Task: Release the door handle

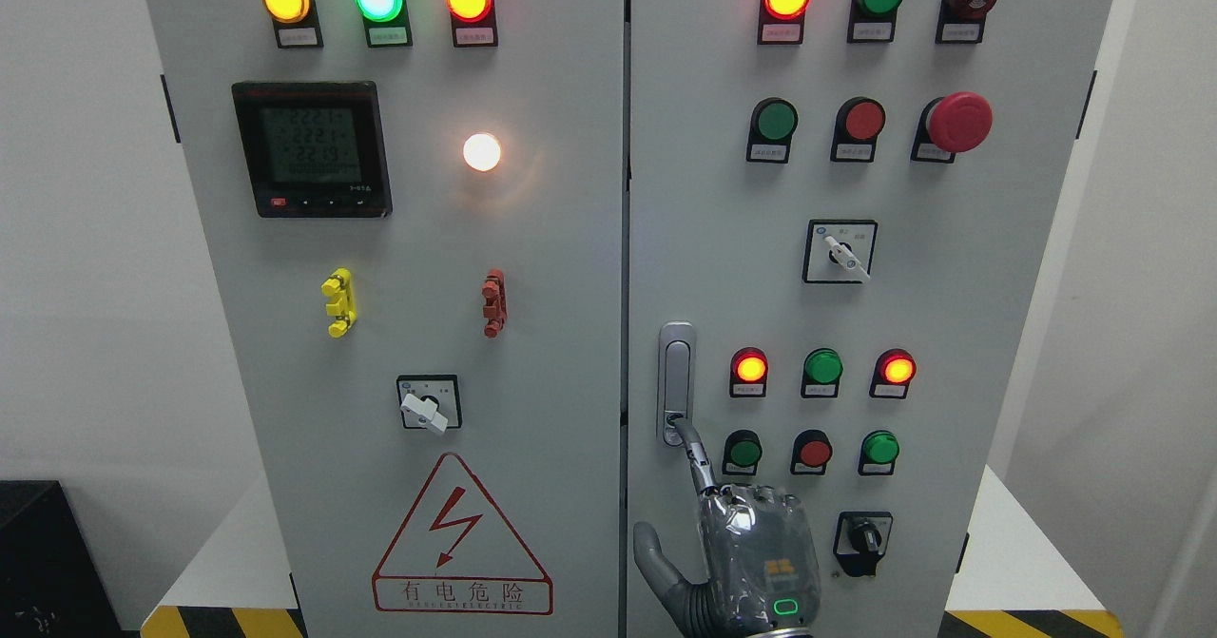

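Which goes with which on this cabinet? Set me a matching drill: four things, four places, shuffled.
Things:
1. door handle
2. red mushroom button
3. digital meter
4. right hand

Places:
A. left door, upper part
B. right door, bottom of the picture, just below the handle
C. right door, along its left edge
D. right door, upper right

Pairs: 1-C, 2-D, 3-A, 4-B

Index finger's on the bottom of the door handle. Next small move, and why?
Probably push the right hand's index finger into the silver door handle. Its extended index fingertip touches the handle's lower end while the other fingers are curled, so nothing is gripped. The handle lies flush in the closed grey cabinet door; a short press should free it.
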`<action>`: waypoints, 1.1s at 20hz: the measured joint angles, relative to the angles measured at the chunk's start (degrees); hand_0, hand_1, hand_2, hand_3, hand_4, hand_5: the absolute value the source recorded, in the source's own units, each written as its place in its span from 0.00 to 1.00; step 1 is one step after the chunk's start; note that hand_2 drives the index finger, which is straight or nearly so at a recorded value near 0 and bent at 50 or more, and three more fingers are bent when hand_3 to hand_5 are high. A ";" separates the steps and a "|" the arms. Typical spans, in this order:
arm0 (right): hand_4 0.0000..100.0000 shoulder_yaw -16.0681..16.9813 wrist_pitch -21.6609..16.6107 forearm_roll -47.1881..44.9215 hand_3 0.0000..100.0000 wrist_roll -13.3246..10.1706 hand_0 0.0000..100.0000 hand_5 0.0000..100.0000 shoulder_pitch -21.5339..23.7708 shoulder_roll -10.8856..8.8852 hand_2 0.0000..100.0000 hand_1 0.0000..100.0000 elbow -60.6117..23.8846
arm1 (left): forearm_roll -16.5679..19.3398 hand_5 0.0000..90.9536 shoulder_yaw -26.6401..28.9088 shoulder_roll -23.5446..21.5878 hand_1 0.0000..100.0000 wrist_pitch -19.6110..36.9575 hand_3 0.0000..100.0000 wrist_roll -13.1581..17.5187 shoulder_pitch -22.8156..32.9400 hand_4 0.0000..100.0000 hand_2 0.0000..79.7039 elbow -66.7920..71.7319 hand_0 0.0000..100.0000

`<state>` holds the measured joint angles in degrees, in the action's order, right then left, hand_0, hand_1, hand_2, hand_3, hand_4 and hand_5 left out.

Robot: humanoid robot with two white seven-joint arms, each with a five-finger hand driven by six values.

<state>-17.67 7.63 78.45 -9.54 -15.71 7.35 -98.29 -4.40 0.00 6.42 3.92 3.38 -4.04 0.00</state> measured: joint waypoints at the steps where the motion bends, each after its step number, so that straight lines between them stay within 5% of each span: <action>1: 1.00 0.00 0.00 0.14 1.00 0.00 0.37 0.99 -0.13 0.00 0.00 0.40 0.16 | 0.00 0.00 0.00 0.00 0.00 0.00 0.08 0.00 0.00 0.01 0.03 0.00 0.00; 22: 1.00 -0.06 0.99 1.07 1.00 0.00 0.37 0.99 -0.55 0.30 0.00 0.39 1.76 | 0.00 0.00 0.00 0.00 0.00 0.00 0.08 0.00 0.00 0.01 0.03 0.00 0.00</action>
<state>-17.73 8.62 79.52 -9.54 -16.26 7.64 -96.54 -4.39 0.00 6.42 3.92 3.39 -4.04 0.00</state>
